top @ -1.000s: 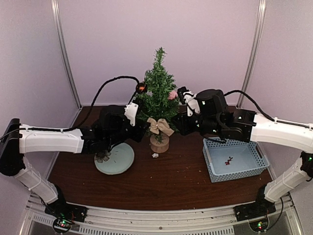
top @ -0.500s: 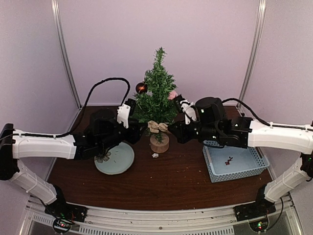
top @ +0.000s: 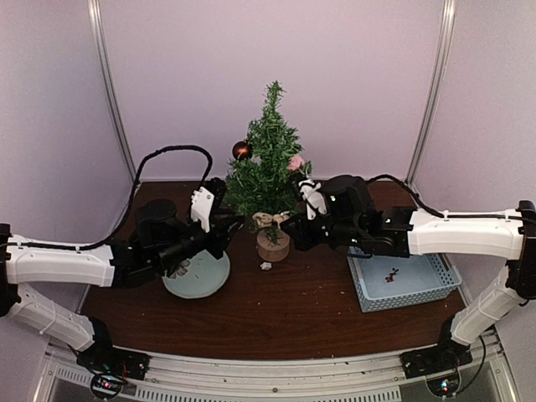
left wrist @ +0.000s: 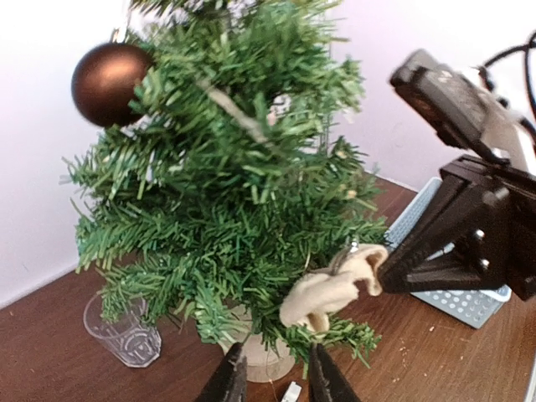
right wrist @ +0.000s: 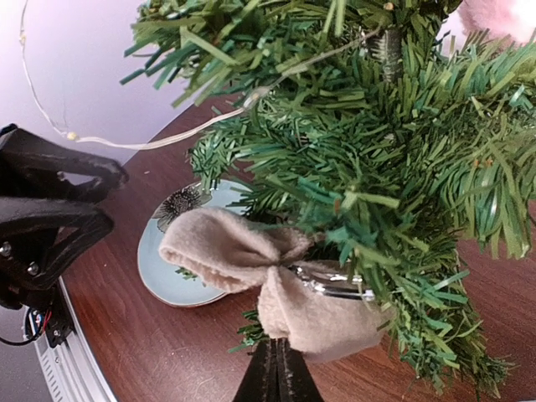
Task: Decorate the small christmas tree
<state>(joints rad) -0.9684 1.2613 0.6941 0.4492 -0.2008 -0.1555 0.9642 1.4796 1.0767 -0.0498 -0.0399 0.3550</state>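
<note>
The small christmas tree stands on its wood stump at the back middle of the table. It fills the left wrist view and the right wrist view. A beige bow is clipped to a low branch. My right gripper reaches in from the right, shut, and its tips pinch the bow's lower edge. My left gripper hovers left of the trunk, open, with nothing between its fingers. The tree also carries a brown ball and a pink ornament.
A pale blue plate lies front left of the tree, under my left arm. A clear glass stands behind the tree's left side. A blue basket with a small dark item sits right. A small white scrap lies before the stump.
The left arm rose slightly beside the lower branches. The right gripper sank slightly and shut at the bow, which is now bunched together.
</note>
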